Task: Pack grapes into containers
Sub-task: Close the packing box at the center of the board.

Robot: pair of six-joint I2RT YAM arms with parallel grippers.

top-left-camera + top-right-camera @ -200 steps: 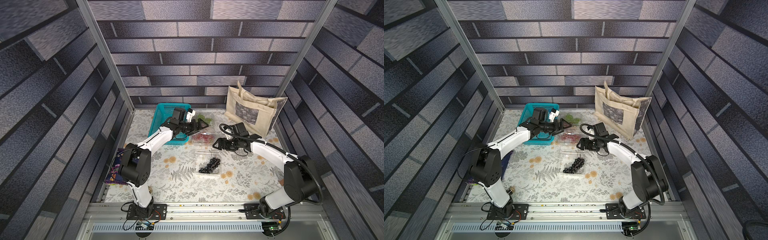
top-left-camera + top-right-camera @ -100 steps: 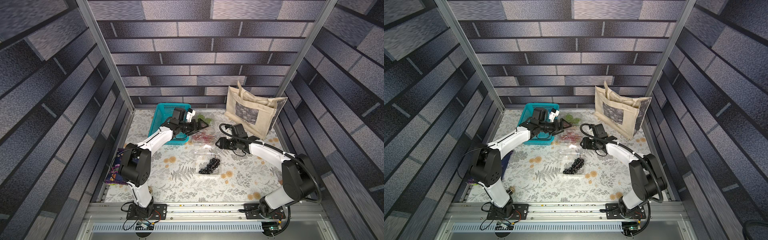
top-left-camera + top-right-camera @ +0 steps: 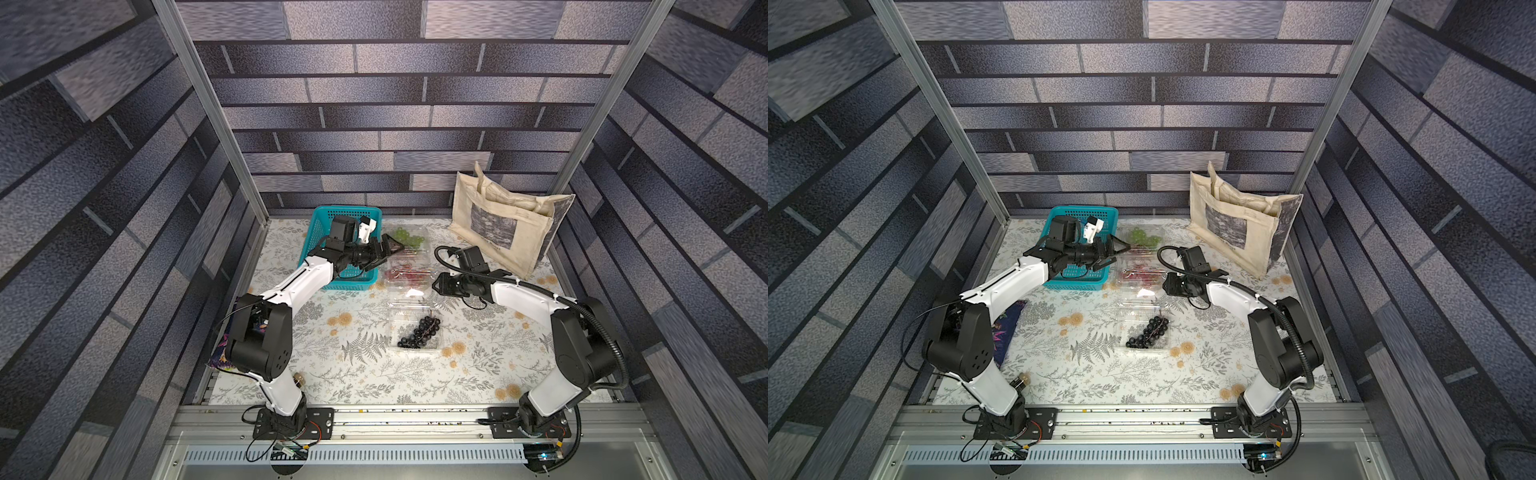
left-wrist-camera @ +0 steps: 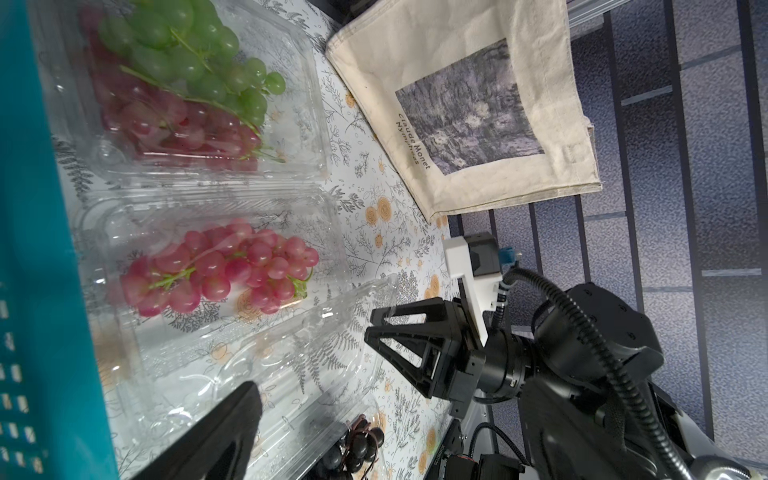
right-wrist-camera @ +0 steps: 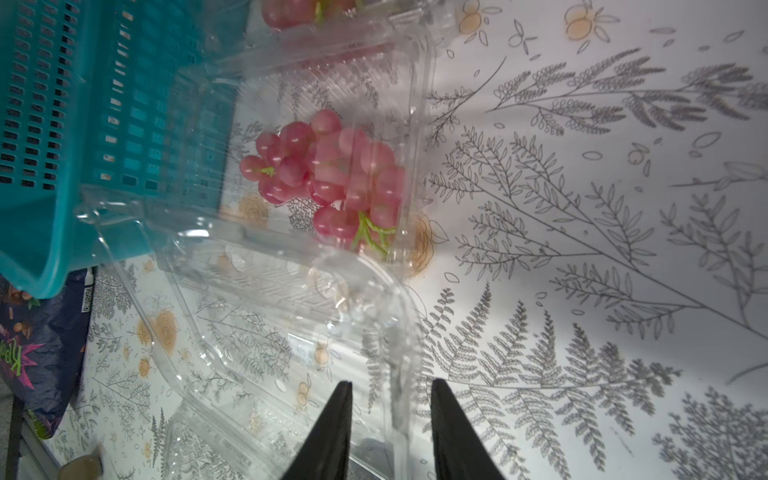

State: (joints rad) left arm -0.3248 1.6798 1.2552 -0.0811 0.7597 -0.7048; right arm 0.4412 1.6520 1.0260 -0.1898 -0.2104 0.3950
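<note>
Three clear containers stand in a row. The far container (image 3: 415, 232) holds green grapes (image 4: 195, 54) and red grapes (image 4: 178, 124). A second red bunch (image 5: 328, 174) lies in the middle container (image 3: 424, 272), whose lid (image 5: 291, 316) stands open. Black grapes (image 3: 417, 332) lie in the near container (image 3: 434, 349). My right gripper (image 5: 390, 386) straddles that lid's rim, its fingers narrowed but with a gap on each side. My left gripper (image 3: 388, 249) hangs open by the far container with nothing in it; its wrist view shows both fingers.
A teal basket (image 3: 316, 216) stands at the back left, under my left forearm. A beige tote bag (image 3: 498, 224) stands at the back right. A dark printed packet (image 5: 25, 345) lies at the table's left edge.
My right gripper's fingers have narrowed from wide apart to close around the middle container's lid rim. The left arm has moved slightly.
</note>
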